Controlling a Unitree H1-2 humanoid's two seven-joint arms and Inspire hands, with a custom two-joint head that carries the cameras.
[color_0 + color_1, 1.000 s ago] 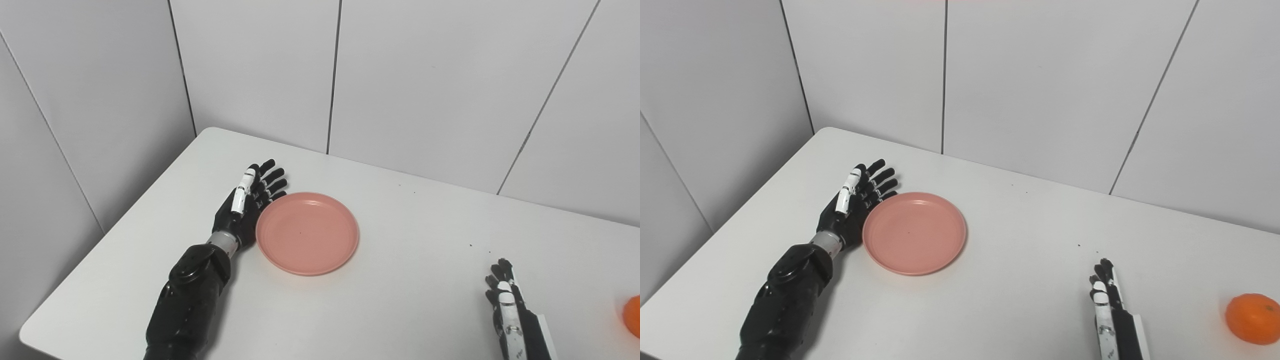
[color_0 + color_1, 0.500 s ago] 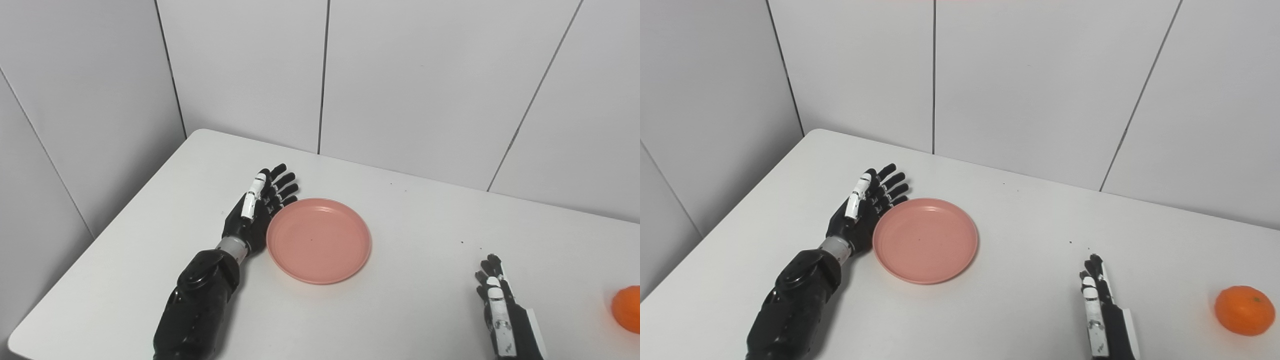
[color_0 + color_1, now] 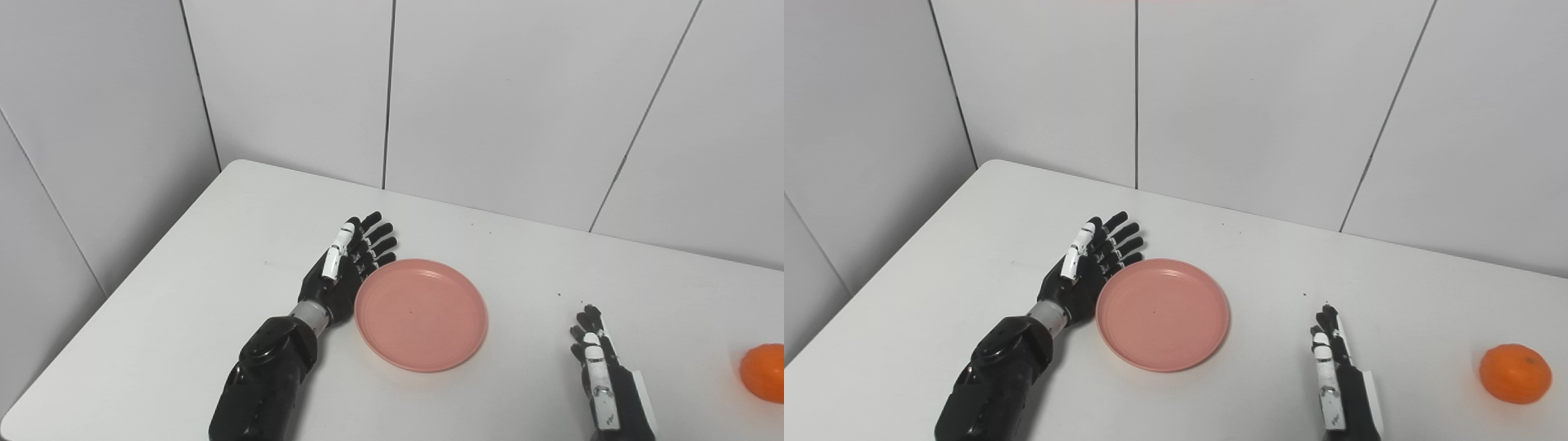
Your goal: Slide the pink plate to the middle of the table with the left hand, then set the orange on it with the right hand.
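Observation:
The pink plate (image 3: 421,315) lies flat on the white table (image 3: 202,257), a little left of its middle. My left hand (image 3: 347,262) stands on edge against the plate's left rim, open, fingers straight and pointing away from me. The orange (image 3: 1515,373) sits near the table's right side, well apart from the plate. My right hand (image 3: 1333,362) rests low at the front, between plate and orange, open with fingers stretched out and nothing in it.
Grey panelled walls (image 3: 490,98) close in the table at the back and on the left. The table's rounded far-left corner (image 3: 242,164) and its left edge are near my left arm. A few dark specks dot the tabletop.
My left hand has pushed the plate to the right and a bit toward me, staying against its rim. The camera has also turned slightly. The right hand has barely moved.

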